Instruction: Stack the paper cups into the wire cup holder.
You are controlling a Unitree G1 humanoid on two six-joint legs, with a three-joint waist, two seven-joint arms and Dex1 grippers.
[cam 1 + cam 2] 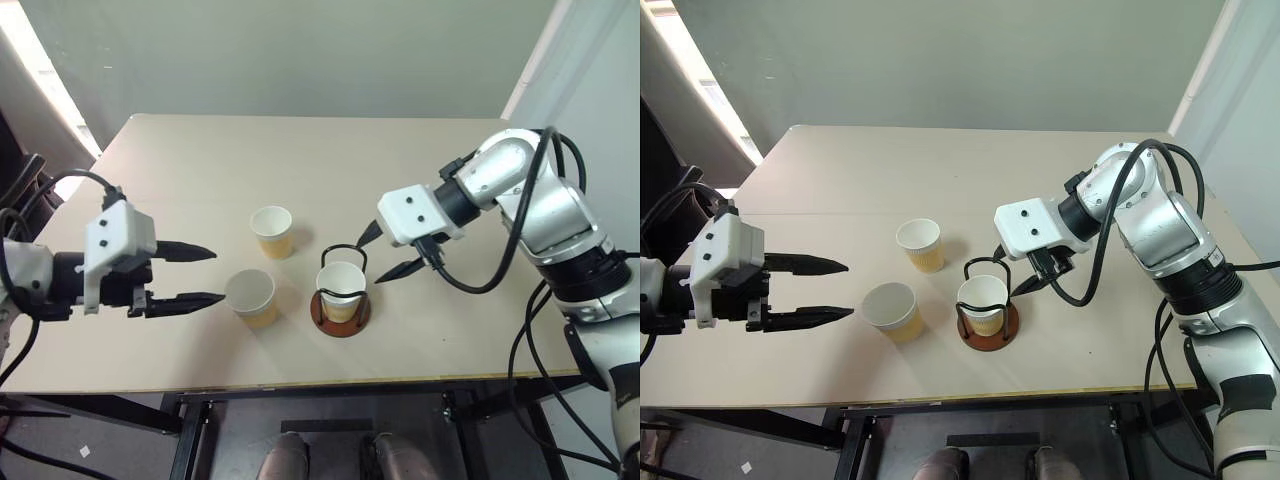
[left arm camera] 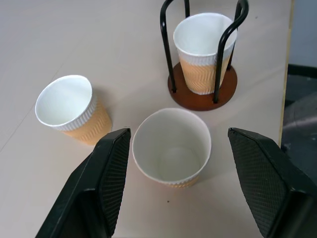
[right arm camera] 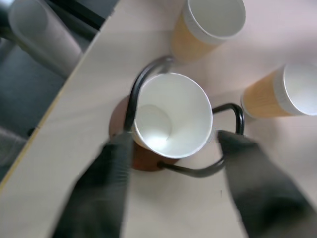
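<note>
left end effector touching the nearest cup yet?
Apart. In the left wrist view the left end effector is open, with bare table visible between each finger and the near paper cup standing between them.

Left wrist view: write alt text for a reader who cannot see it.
An upright paper cup stands on the table between the open black fingers of the left gripper. Beyond it, a second cup sits inside the wire cup holder, and a third cup stands beside it on the table.
</note>
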